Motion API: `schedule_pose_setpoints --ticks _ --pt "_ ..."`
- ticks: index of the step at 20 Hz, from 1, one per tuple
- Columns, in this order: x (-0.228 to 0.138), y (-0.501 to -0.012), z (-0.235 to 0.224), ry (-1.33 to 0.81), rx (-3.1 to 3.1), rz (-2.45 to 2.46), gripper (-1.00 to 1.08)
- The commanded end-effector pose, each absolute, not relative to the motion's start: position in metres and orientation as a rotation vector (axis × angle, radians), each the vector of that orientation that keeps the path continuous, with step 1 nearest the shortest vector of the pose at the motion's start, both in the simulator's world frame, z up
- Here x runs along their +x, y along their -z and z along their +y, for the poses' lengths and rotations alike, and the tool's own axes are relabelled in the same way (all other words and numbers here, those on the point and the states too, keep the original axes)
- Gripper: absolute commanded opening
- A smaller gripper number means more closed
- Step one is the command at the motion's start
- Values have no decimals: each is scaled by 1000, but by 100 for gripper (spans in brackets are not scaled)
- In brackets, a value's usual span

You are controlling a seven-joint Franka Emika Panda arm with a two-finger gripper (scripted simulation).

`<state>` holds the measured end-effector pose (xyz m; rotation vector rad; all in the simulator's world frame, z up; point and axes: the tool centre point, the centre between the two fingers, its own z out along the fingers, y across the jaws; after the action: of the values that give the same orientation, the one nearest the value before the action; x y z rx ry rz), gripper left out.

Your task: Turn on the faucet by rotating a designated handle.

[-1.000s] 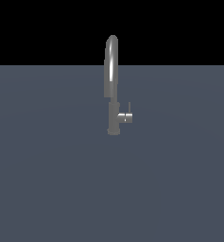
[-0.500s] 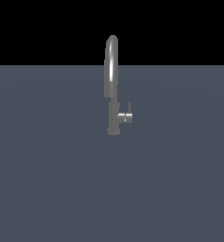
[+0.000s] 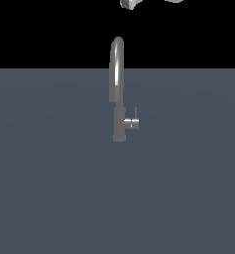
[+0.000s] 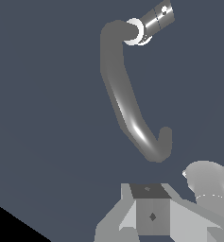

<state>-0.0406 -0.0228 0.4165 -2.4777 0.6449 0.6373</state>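
Note:
The faucet (image 3: 118,89) stands upright in the middle of the exterior view, a slim grey tap with a high arched spout on a thicker base. Its handle (image 3: 133,123) is a short stub on the side toward the exterior view's right, with a thin pin lever pointing up. Pale grey parts of my arm (image 3: 129,4) show at the top edge, well above the spout. In the wrist view I look down on the faucet (image 4: 127,108) and the handle (image 4: 157,18). Grey parts of my gripper (image 4: 151,212) are far from both, and its jaws do not show clearly.
A flat dark blue-grey surface (image 3: 54,188) spreads all around the faucet. The background above it is black. A rounded grey part of the arm (image 4: 209,186) sits beside the gripper in the wrist view.
Pale grey parts of my arm have come into the top edge of the exterior view above the spout. The faucet and its handle have not moved.

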Motion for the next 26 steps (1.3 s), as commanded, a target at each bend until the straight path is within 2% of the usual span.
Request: schedule_pose_setpoints --ticks 1,15,26 --pt "-27 -406 -27 -675 -2417 687 -100" --pt "41 -333 -53 -878 -2031 913 -100" --pt "83 -248 -73 -1030 -1635 1086 -100"
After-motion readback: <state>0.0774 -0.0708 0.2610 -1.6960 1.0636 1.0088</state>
